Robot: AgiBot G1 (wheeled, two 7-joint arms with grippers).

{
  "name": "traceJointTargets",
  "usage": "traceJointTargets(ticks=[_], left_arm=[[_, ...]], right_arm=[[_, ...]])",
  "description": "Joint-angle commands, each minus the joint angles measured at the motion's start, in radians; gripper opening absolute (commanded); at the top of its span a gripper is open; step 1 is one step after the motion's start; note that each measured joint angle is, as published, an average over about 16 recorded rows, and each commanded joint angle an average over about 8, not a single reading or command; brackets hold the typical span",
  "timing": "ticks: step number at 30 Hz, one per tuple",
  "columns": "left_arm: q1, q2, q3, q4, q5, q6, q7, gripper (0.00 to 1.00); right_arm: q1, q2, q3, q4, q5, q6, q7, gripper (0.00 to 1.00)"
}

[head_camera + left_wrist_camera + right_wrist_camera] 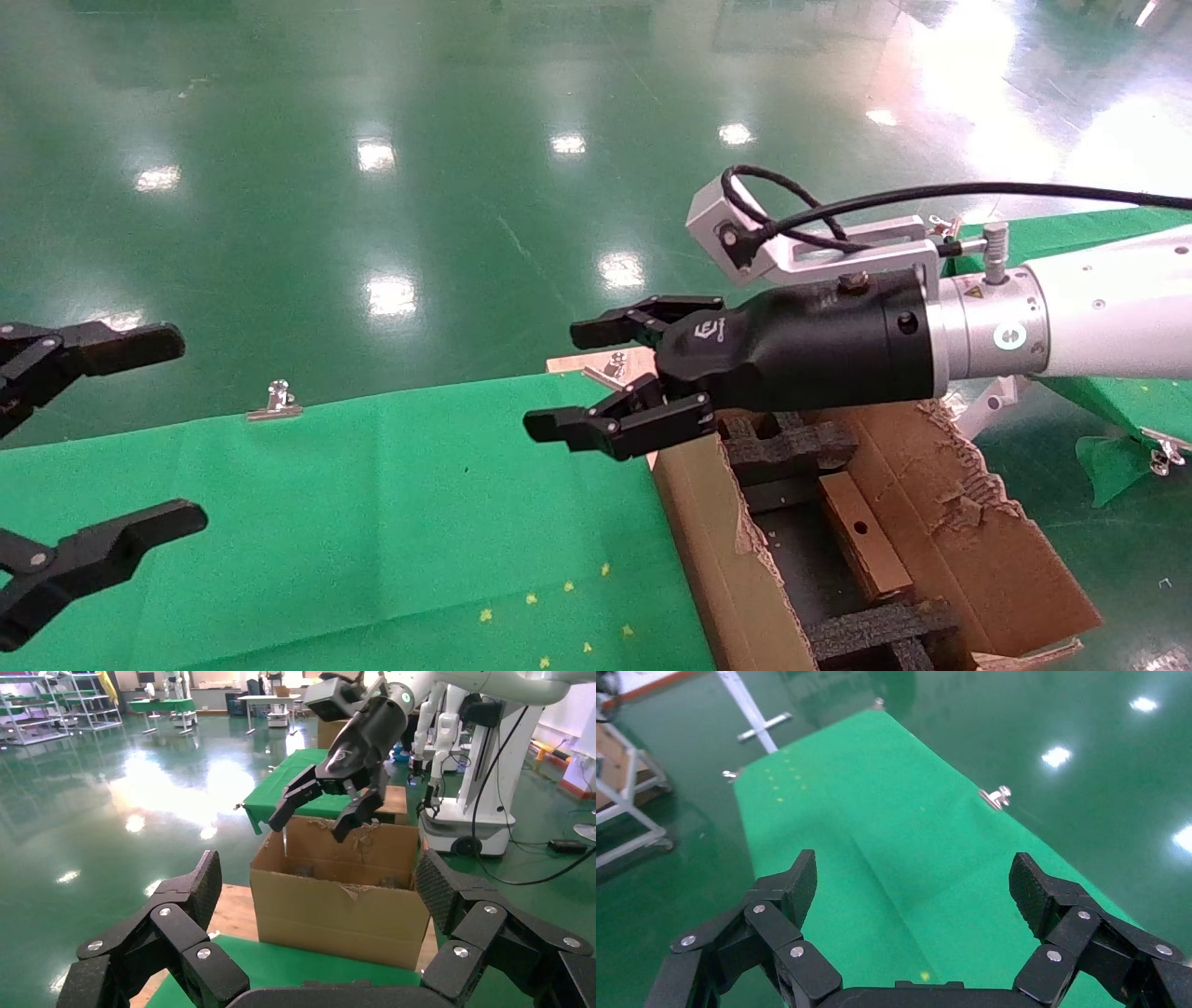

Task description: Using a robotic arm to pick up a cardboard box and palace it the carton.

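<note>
We hold our right gripper [582, 382] spread wide and empty above the carton's [708, 531] far left corner; the cardboard box [861, 536] lies inside, below and behind it. Our left gripper [140, 433] idles, spread apart, over the green surface [372, 522].

head cam: high, looks forward-down over green cloth-covered table [372, 485] and large brown corrugated carton [708, 550] | left wrist cam: low, faces across table at same carton [337, 917], fairly near | right wrist cam: looks down at table [877, 832], close | shared: table in all three, carton in head+left wrist
</note>
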Motion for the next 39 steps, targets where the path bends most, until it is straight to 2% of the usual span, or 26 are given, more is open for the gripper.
traceJointTargets(ticks=[1,28,33,39], left_arm=[[0.000,0.000,0.000,0.000,0.000,0.000,0.000,1.00],[0.000,0.000,0.000,0.000,0.000,0.000,0.000,1.00],[0.000,0.000,0.000,0.000,0.000,0.000,0.000,1.00],[0.000,0.000,0.000,0.000,0.000,0.000,0.000,1.00]], right_arm=[[-0.032,-0.005,0.044,0.006,0.005,-0.016,-0.023,1.00],[-0.460,-0.070,0.628,0.085,0.074,-0.234,-0.326,1.00],[-0.516,-0.079,0.705,0.095,0.083,-0.262,-0.363,1.00],[-0.534,-0.082,0.729,0.099,0.087,-0.272,-0.371,1.00]])
